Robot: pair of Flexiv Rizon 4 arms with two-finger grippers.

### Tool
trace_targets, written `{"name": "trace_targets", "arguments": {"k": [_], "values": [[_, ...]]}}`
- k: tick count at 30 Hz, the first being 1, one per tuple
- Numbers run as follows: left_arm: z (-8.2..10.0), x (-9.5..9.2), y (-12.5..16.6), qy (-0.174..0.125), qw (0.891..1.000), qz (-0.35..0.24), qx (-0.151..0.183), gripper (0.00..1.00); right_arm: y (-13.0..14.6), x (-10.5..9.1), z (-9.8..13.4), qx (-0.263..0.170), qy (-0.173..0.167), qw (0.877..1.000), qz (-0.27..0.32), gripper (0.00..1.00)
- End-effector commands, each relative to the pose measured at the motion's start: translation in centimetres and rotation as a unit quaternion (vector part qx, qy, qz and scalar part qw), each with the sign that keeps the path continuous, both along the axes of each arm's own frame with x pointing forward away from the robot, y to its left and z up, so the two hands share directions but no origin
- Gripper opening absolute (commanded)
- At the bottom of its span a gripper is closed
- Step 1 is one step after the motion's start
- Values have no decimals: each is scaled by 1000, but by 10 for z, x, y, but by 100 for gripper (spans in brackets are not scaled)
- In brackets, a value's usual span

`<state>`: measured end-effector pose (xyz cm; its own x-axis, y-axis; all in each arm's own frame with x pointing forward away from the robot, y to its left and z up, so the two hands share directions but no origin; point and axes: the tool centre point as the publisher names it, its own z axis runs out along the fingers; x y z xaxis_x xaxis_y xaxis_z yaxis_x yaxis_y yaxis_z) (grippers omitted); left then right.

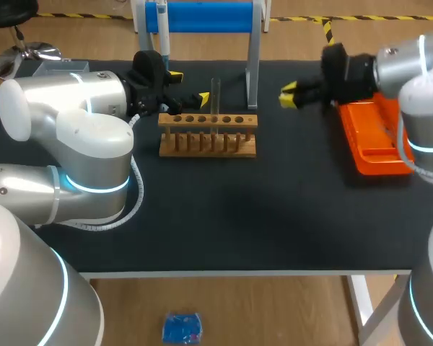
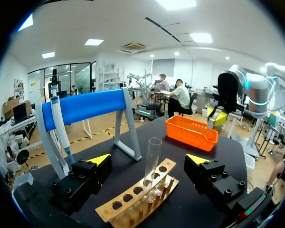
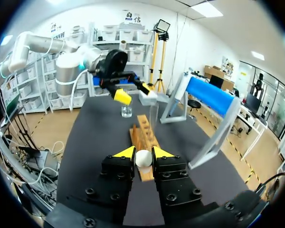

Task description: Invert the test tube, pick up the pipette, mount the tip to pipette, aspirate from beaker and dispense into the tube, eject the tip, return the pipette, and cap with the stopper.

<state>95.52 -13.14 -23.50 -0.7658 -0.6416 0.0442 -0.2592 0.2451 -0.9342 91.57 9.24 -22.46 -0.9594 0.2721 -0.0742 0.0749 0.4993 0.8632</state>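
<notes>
The right gripper (image 1: 289, 95), right of centre in the head view's upper band, pinches the white stopper (image 3: 143, 158); leftward along its fingers the test tube (image 1: 216, 97) stands upright, mouth up, in the rack (image 1: 247, 121), the spread left gripper (image 1: 188, 86) close beyond.

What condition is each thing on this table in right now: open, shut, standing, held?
Test tube: upright in the wooden rack, mouth up, uncapped.
Stopper: clamped in the right tool.
Right tool: shut on the stopper.
Left tool: open, the tube ahead between its fingers, untouched.
Pipette: hanging on the blue stand.
Beaker: upright; contents too small to tell.
</notes>
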Motion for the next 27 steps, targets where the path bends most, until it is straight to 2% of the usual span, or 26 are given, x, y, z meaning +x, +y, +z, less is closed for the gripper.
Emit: {"name": "trace_targets", "arguments": {"k": [1, 12, 27], "values": [[-2, 1, -1, -1, 1000, 0, -2, 100, 24, 15, 12, -15, 1, 1000, 7, 0], [-2, 1, -1, -1, 1000, 0, -2, 100, 69, 34, 26, -31, -13, 999, 29, 0], [-2, 1, -1, -1, 1000, 0, -2, 100, 111, 46, 22, -30, -7, 999, 44, 0]]}}
